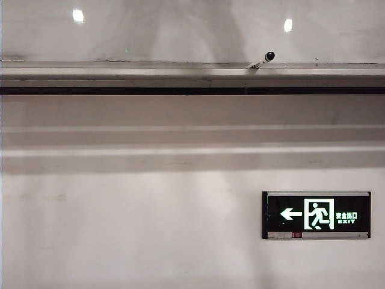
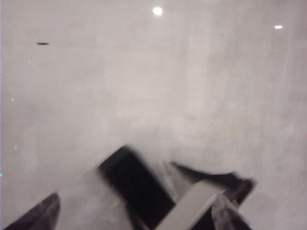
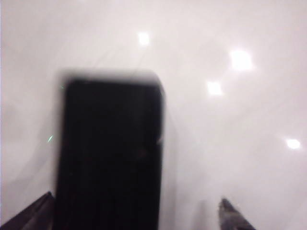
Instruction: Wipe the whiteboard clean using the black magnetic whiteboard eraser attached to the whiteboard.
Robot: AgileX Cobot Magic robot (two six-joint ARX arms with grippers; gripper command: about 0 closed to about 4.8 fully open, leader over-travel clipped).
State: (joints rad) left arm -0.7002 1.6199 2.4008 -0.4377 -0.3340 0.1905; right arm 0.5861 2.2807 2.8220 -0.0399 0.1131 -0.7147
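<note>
The whiteboard (image 1: pixel 180 30) fills the top of the exterior view, above its silver ledge (image 1: pixel 180 73); neither arm appears there. The right wrist view shows the black magnetic whiteboard eraser (image 3: pixel 110 153) lying flat against the glossy whiteboard (image 3: pixel 240 143). My right gripper (image 3: pixel 135 205) is open around it: one fingertip (image 3: pixel 43 206) is at the eraser's edge, the other (image 3: pixel 229 213) stands well clear. In the left wrist view my left gripper (image 2: pixel 135 207) is open facing the whiteboard (image 2: pixel 144 72), with the eraser (image 2: pixel 136 187) blurred between its fingertips (image 2: pixel 44 211) and touching neither.
A white marker with a black cap (image 1: pixel 262 59) rests on the ledge. A black, green-lit exit sign (image 1: pixel 316 215) hangs on the wall below the board. In the left wrist view a pale bar (image 2: pixel 196 206) and a dark shape (image 2: pixel 230 182) sit beside the eraser.
</note>
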